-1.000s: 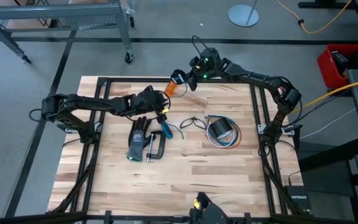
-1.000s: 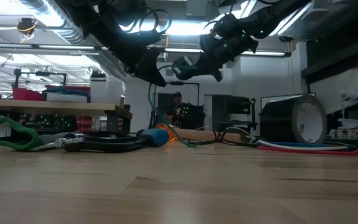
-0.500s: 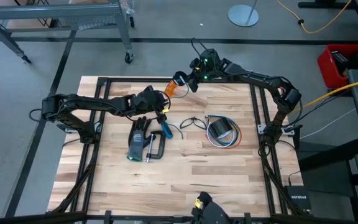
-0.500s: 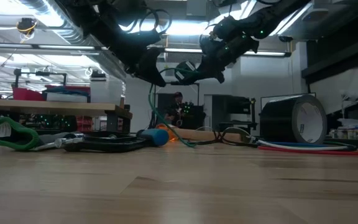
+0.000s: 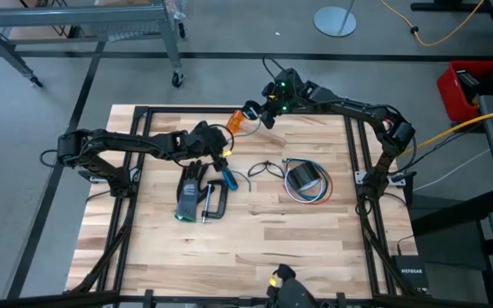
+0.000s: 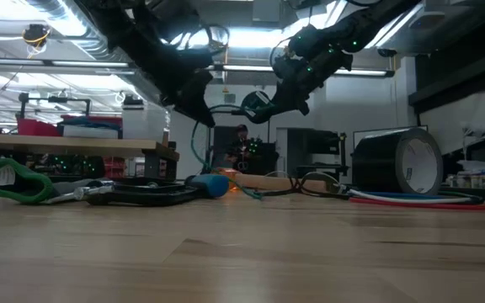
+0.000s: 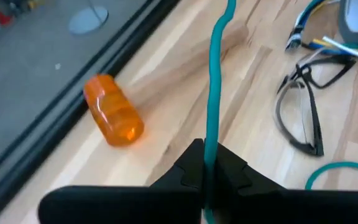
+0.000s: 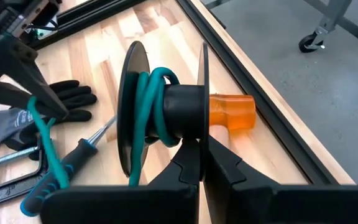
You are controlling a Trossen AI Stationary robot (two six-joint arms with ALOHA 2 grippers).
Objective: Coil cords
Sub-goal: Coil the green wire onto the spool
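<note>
from above, the left pincer sits over the middle of the table, clamped on the teal-green cord, while the right pincer hangs near the far edge gripping a black spool beside an orange bottle. the bundle of red, white and blue wires lies around a roll of black tape, with safety glasses between it and a black c-clamp and glove.

at table height, the cord drops from the raised left pincer; the spool hangs nearby.

the left wrist shows the fingers closed on the cord.

the right wrist shows teal turns wound on the spool, pinched at its rim by the fingers.
</note>
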